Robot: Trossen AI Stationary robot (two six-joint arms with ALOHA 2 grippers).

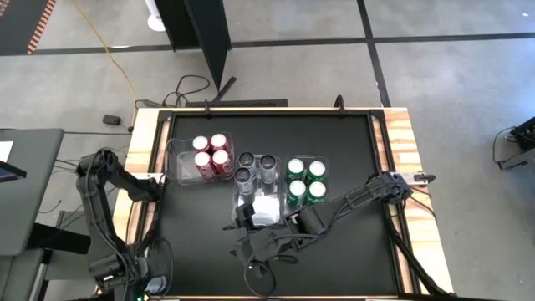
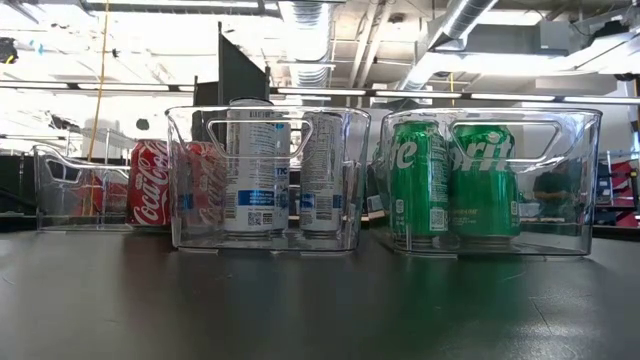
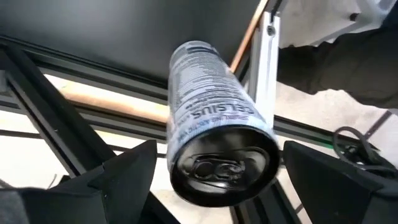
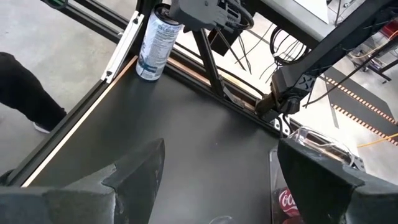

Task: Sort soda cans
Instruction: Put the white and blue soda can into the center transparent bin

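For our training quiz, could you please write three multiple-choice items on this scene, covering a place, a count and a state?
1. Seen from above, where are the green cans?
A. left bin
B. middle bin
C. right bin

2. How many red cans sit in their bin?
A. two
B. four
C. six

3. The right gripper is:
A. open and empty
B. shut on a red can
C. shut on a green can

Key: C, green tops fill that bin. B, four tops show from above. A, its wrist view shows spread fingers with nothing between.
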